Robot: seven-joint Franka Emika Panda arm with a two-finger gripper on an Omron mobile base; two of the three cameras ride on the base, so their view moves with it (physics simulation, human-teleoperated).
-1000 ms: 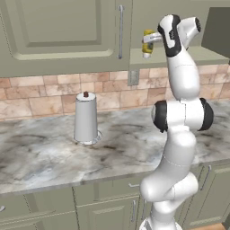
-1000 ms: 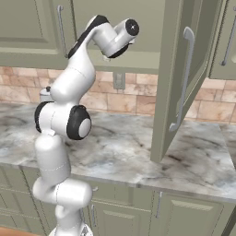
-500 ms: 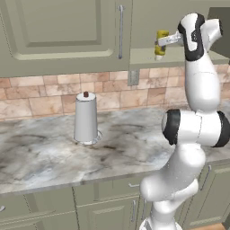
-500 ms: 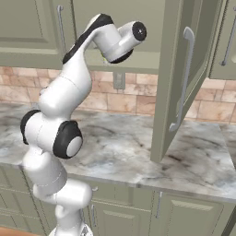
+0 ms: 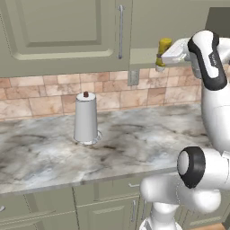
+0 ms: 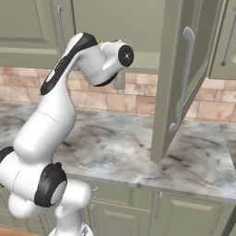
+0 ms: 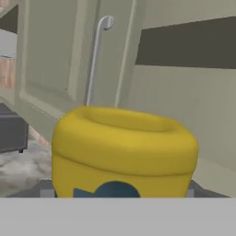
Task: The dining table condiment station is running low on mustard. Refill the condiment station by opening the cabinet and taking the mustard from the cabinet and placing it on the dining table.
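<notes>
I've got the mustard (image 5: 163,53) clamped in my tool (image 5: 167,56), held high just in front of the open cabinet (image 6: 177,78), well above the bench (image 5: 112,143).

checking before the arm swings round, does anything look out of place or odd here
Nothing spilled or damaged. The cabinet door hangs wide open over the counter. The mustard is off the shelf, held in the gripper high near the cabinet. The paper towel roll stands upright.
</notes>
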